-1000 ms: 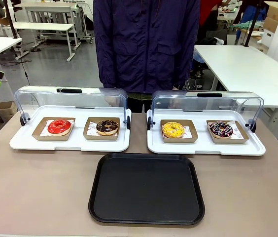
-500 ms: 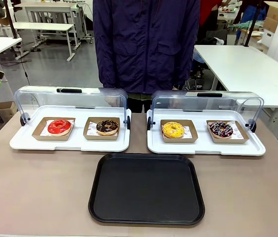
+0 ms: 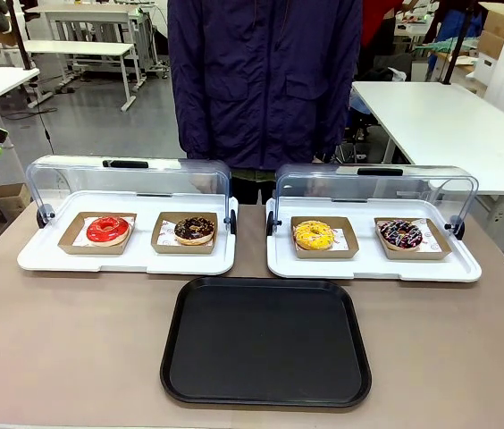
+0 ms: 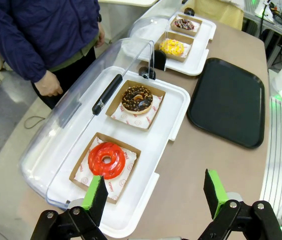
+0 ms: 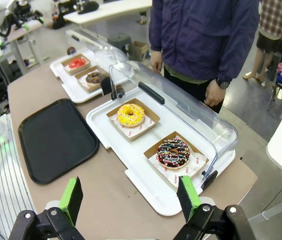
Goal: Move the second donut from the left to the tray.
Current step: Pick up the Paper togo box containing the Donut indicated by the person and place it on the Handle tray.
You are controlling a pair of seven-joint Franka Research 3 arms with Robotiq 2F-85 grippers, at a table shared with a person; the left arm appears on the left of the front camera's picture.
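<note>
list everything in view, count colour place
chocolate crumb donut: 1, dark brown, left display tray, right slot
red donut: 1, red, same tray, left slot
yellow donut: 1, yellow, right display tray, left slot
sprinkled donut: 1, dark, same tray, right slot
cardboard trays: 4, brown, under donuts
display trays: 2, white, lids raised, far side
black tray: 1, black, near middle
person: 1, blue jacket, far side
left hand: 1, black-green, open, raised
right hand: 1, black-green, open, raised

bright, even light; sharp; wrist views warped
</note>
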